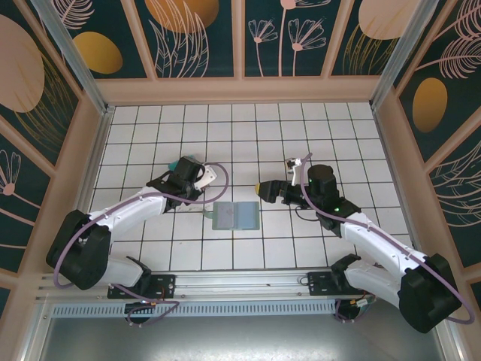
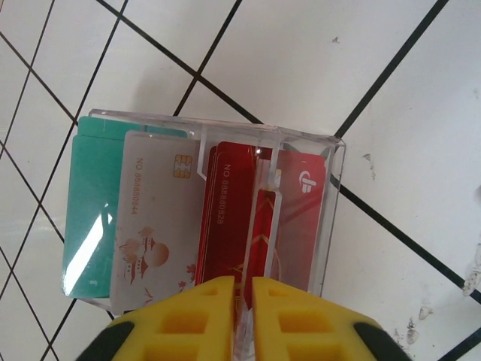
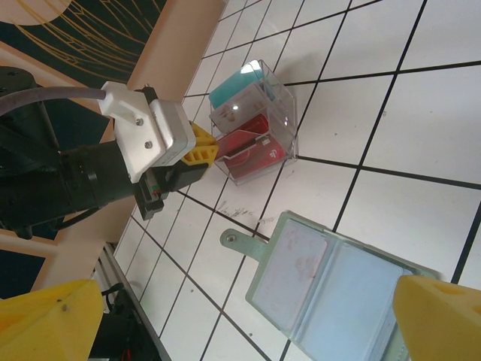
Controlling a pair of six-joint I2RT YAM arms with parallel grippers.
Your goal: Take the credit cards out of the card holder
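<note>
Across the white-tiled table (image 1: 150, 248), dark grout lines run in a grid. Walls (image 1: 199, 37) of teal panels with pale plant drawings and ochre discs, framed in beige, close it in on three sides.

One card holder (image 1: 235, 216) lies open and flat near the middle of the tiles, its two halves side by side, blue-grey inside. One clear box (image 2: 334, 218) stands to its left and farther back, well apart from it. In the box lie one teal card (image 2: 90, 203), one pale card (image 2: 154, 218) overlapping it, and red cards (image 2: 222, 226). Two red faces show, plus a slim red one tilted up between them; the exact red count I cannot tell.

Both arms reach forward from the near edge with their elbows bent. The left gripper (image 2: 240, 316) hangs over the near side of the box, its yellow fingers almost together with only a thin slit between. Whether they pinch the tilted red card I cannot tell. The right gripper (image 1: 264, 189) points left, just beyond the holder's far right corner, spread wide and holding nothing.
</note>
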